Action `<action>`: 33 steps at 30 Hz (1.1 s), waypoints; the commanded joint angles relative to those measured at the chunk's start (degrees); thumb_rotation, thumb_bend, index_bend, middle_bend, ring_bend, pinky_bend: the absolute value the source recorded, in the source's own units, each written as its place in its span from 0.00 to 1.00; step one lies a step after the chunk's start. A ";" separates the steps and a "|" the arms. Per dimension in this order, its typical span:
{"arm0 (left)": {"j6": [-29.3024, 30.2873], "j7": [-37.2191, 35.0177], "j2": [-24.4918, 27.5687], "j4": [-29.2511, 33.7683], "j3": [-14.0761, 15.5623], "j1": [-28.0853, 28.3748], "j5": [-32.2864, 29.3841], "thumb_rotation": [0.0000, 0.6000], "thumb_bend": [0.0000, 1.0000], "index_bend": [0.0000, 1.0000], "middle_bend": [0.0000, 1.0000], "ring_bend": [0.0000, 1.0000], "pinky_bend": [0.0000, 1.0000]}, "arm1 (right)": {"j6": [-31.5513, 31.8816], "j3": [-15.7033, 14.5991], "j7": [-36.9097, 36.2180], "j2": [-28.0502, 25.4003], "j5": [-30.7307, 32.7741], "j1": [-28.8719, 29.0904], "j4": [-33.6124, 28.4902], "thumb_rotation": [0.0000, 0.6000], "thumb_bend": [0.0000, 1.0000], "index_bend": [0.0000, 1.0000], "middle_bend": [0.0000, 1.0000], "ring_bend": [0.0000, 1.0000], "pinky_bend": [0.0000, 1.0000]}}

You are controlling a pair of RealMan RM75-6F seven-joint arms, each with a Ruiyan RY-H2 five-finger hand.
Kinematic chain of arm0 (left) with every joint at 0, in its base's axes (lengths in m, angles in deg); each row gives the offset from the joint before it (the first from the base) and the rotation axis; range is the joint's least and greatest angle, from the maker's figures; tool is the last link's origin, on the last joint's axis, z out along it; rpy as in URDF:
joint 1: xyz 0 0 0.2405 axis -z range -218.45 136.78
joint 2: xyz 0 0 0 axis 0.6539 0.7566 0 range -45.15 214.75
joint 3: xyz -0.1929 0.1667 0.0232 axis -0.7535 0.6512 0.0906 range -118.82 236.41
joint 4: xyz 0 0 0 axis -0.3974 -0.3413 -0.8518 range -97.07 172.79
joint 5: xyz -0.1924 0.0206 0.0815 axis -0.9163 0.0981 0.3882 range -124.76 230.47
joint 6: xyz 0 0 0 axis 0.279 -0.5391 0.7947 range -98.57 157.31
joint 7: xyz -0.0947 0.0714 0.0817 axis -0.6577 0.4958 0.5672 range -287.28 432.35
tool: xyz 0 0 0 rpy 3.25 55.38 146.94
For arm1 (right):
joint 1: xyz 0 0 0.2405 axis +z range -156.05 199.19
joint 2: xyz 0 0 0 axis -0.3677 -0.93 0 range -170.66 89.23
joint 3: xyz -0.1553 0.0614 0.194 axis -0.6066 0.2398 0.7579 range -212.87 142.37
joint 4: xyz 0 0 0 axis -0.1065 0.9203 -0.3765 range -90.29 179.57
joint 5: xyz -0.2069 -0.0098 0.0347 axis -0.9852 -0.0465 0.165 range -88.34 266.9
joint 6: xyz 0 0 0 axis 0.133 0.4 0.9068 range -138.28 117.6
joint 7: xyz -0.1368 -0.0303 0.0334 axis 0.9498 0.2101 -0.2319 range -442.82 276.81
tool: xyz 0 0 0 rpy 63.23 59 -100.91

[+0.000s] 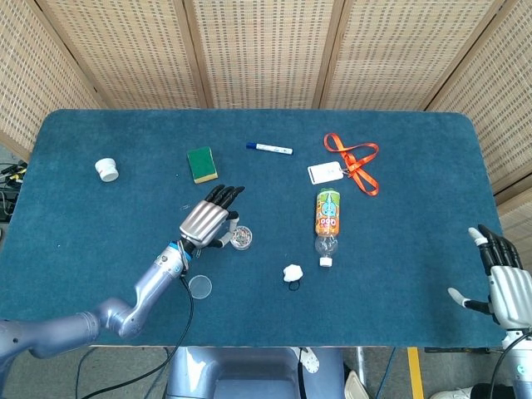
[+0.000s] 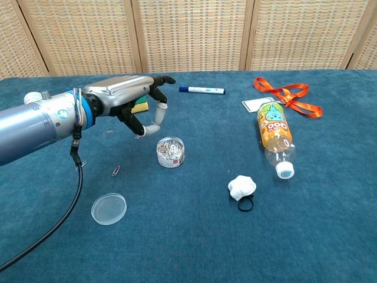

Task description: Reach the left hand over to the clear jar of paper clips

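nearest the robot, the clear lid point(image 2: 109, 209) lies flat on the blue table point(image 1: 416, 249), with a loose paper clip point(image 2: 116, 171) just beyond it. over at the near right edge the right hand point(image 1: 509, 287) is held apart from everything, fingers spread and holding nothing. a white crumpled wad point(image 2: 242, 186) sits mid-table with a black ring point(image 2: 245, 205) touching its near side.

now the action: the left hand point(image 2: 131, 99) hovers above the table, thumb and forefinger tips together and slightly curled, thumb hanging down, a paper clip in its grasp. the clear jar of paper clips point(image 2: 170, 151) stands upright and uncovered just right of that thumb, near the middle of the table; from the head view the hand sits just beside the jar, and i can't tell whether they touch.

to the right, an orange-labelled bottle point(image 2: 275, 137) lies on its side, white cap toward the robot. further back, a green and yellow sponge point(image 1: 202, 164), a blue marker point(image 2: 202, 90), an orange lanyard point(image 2: 287, 95) with its card, and a small white cap point(image 1: 106, 169) far left.
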 commanded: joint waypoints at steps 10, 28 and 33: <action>-2.34 1.54 -3.07 -4.24 -0.40 1.17 -4.56 1.00 0.42 0.71 0.00 0.00 0.00 | 0.58 -0.26 0.07 -0.08 -0.73 -0.32 -0.21 1.00 0.00 0.00 0.00 0.00 0.00; -2.93 0.38 -4.85 -6.41 -0.04 2.09 -4.28 1.00 0.23 0.27 0.00 0.00 0.00 | 0.55 -0.09 -0.22 -0.12 -0.49 -0.37 -0.03 1.00 0.00 0.00 0.00 0.00 0.00; -3.19 -0.40 -4.04 -5.63 -0.07 1.99 -4.25 1.00 0.17 0.18 0.00 0.00 0.00 | 0.56 -0.09 0.02 -0.07 -0.51 -0.36 -0.15 1.00 0.00 0.00 0.00 0.00 0.00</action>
